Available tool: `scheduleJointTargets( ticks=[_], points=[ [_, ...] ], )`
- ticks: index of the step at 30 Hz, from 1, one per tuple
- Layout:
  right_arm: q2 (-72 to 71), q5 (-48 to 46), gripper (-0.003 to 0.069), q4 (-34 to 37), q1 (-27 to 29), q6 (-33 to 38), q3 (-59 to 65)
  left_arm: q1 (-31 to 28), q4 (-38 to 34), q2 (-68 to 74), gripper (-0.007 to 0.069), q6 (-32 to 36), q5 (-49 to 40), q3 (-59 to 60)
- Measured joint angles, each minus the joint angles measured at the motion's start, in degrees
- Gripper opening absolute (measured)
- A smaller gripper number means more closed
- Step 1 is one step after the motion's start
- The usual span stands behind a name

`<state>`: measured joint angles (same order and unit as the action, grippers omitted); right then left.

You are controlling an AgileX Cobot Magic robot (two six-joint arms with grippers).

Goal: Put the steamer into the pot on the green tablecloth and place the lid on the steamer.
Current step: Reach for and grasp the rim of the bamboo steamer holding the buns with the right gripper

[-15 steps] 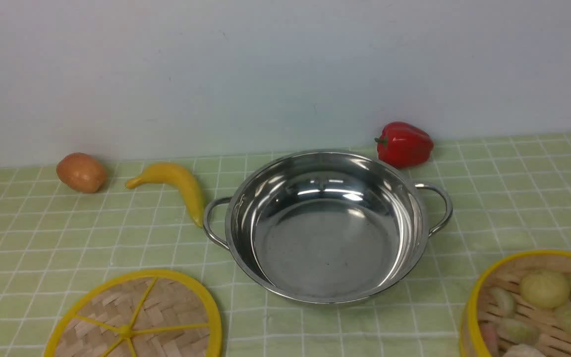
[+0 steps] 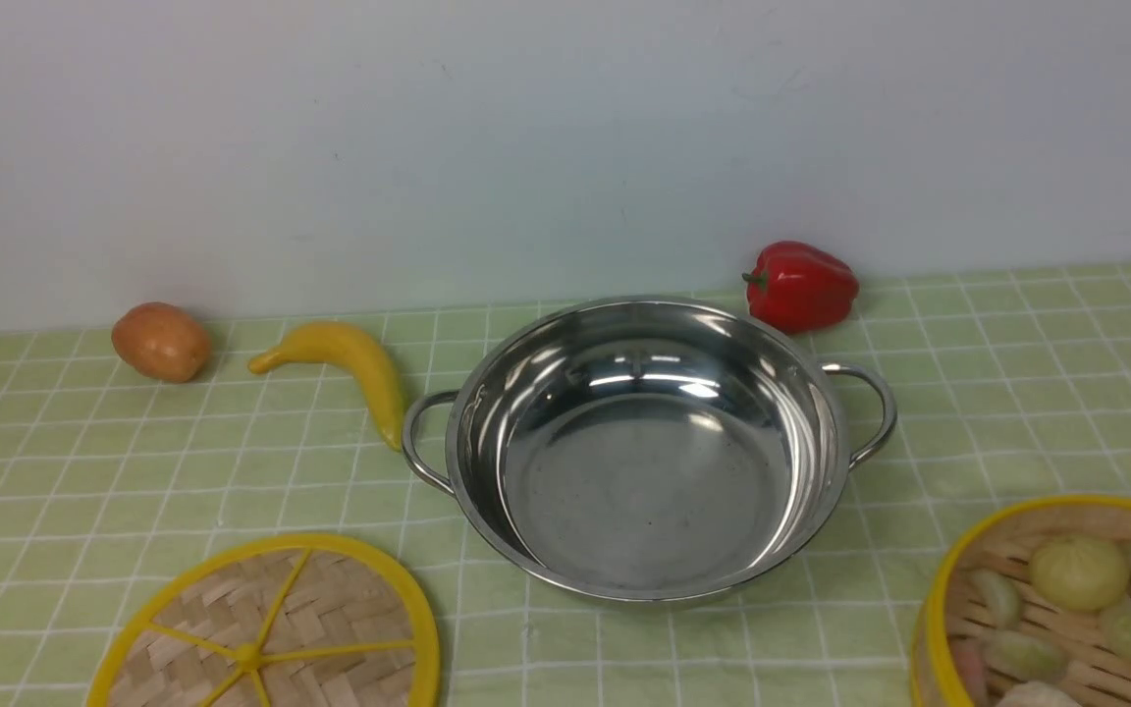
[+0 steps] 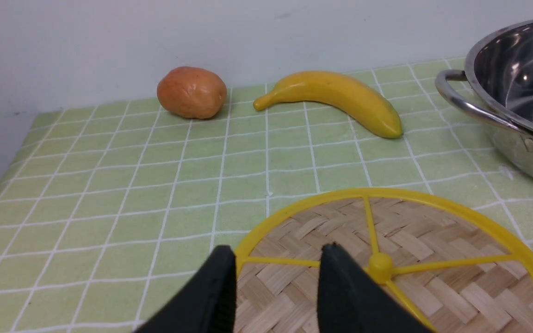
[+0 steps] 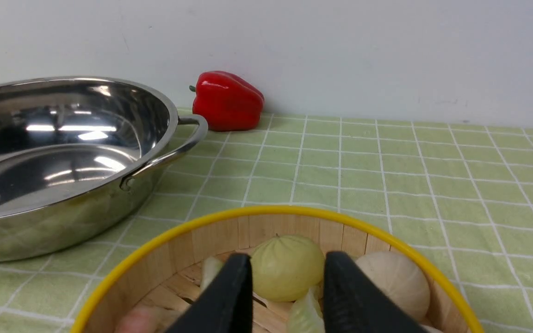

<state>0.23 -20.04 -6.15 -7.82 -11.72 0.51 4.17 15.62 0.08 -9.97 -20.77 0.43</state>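
The shiny steel pot (image 2: 649, 447) stands empty in the middle of the green tablecloth (image 2: 1017, 393). The flat woven lid (image 2: 266, 628) lies at the front left. The steamer (image 2: 1056, 609) with toy buns sits at the front right, partly cut off. Neither gripper shows in the front view. In the left wrist view my left gripper (image 3: 278, 252) is open above the lid (image 3: 410, 259), near its hub. In the right wrist view my right gripper (image 4: 287, 259) is open above the steamer (image 4: 271, 231), over a pale green bun. The pot shows in the right wrist view (image 4: 63, 157) and the left wrist view (image 3: 516, 92).
A brown potato (image 2: 161, 341) and a yellow banana (image 2: 345, 363) lie at the back left, the banana's tip close to the pot's left handle. A red bell pepper (image 2: 801, 285) sits behind the pot by the white wall.
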Motion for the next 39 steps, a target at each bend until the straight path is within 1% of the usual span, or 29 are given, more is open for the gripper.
scheduleJointTargets(
  ticks=[6, 9, 11, 12, 14, 16, 19, 22, 27, 29, 30, 31, 33, 34, 35, 37, 39],
  points=[
    [0.0, 0.3, 0.0242, 0.2, 0.0, -0.3, 0.0, 0.0, 0.0, 0.0, 0.0243, 0.0, 0.0, 0.0],
    [0.0, 3.0, 0.0242, 2.2, 0.0, -2.2, 0.0, 0.0, 0.0, 0.0, 0.0243, 0.0, 0.0, 0.0],
    [0.0, 4.8, 0.0242, 5.1, 0.0, -3.6, -0.8, 0.0, 0.0, 0.0, 0.0243, 0.0, 0.0, 0.0],
    [0.0, 4.8, 0.0242, 5.1, 0.0, -3.6, -0.8, 0.0, 0.0, 0.0, 0.0243, 0.0, 0.0, 0.0],
    [-0.1, 5.3, 0.0242, 7.9, 0.0, -4.3, -6.0, 0.0, 0.0, 0.0, 0.0243, 0.0, 0.0, 0.0],
    [-0.1, 4.3, 0.0242, 8.9, 0.0, -4.3, -9.8, 0.0, 0.0, 0.0, 0.0243, 0.0, 0.0, 0.0],
    [-0.2, -0.4, 0.0242, 9.6, 0.0, -4.3, -16.2, 0.0, 0.0, 0.0, 0.0243, 0.0, 0.0, 0.0],
    [-0.2, -2.2, 0.0242, 10.2, 0.0, -4.5, -19.1, 0.0, 0.0, 0.0, 0.0243, 0.0, 0.0, 0.0],
    [-0.2, -1.7, 0.0242, 12.3, 0.0, -5.9, -20.2, 0.0, 0.0, 0.0, 0.0243, 0.0, 0.0, 0.0],
    [-0.3, -4.1, 0.0242, 13.5, 0.0, -5.9, -21.4, 0.0, 0.0, 0.0, 0.0243, 0.0, 0.0, 0.0],
    [-0.1, -9.2, 0.0242, 14.5, -0.1, -5.3, -23.3, 0.0, 0.0, 0.0, 0.0243, 0.0, 0.0, 0.0],
    [0.6, -15.1, 0.0242, 15.3, -0.1, -3.3, -25.5, 0.0, 0.0, 0.0, 0.0243, 0.0, 0.0, 0.0],
    [2.7, -22.6, 0.0242, 15.7, -0.1, 0.0, -28.4, 0.0, 0.0, 0.0, 0.0243, 0.0, 0.0, 0.0],
    [4.6, -26.5, 0.0242, 15.8, -0.1, 2.3, -30.1, 0.0, 0.0, 0.0, 0.0243, 0.0, 0.0, 0.0],
    [6.9, -32.0, 0.0242, 15.9, -0.1, 6.0, -31.8, 0.0, 0.0, 0.0, 0.0243, 0.0, 0.0, 0.0],
    [10.7, -37.8, 0.0242, 16.4, -0.1, 10.9, -34.1, 0.0, 0.0, 0.0, 0.0243, 0.0, 0.0, 0.0],
    [17.5, -43.8, 0.0242, 17.6, -0.1, 18.4, -35.9, 0.0, 0.0, 0.0, 0.0243, 0.0, 0.0, 0.0]
  ],
)
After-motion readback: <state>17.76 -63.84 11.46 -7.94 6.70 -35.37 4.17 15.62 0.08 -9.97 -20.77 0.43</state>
